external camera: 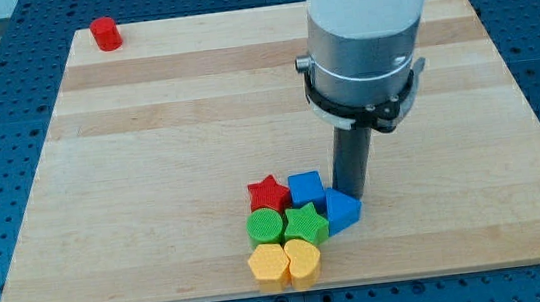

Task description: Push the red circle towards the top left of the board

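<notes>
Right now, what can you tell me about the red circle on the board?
The red circle is a small, short cylinder of glossy red plastic. It stands upright on the wooden board, near its top left corner. Nothing touches it. It is far from the other blocks and from my tip, which rests by the cluster near the view's bottom.

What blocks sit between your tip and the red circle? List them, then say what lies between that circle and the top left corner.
None. My tip stands by the blue blocks in the cluster at the view's bottom; the red circle sits far off near the top left corner, with only bare board between. Nothing visible separates it from that corner.
</notes>
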`<act>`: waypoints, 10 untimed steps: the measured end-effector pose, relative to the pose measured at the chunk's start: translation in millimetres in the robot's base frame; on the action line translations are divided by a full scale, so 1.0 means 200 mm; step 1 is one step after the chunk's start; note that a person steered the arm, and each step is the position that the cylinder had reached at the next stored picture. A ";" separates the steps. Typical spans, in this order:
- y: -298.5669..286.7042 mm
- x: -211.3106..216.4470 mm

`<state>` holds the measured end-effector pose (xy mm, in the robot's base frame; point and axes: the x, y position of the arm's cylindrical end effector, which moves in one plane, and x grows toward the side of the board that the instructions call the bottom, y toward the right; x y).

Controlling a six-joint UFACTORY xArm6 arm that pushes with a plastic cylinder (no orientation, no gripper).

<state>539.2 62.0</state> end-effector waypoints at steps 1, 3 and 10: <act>0.00 0.07; 0.00 0.10; -0.46 -1.45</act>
<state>248.7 -29.2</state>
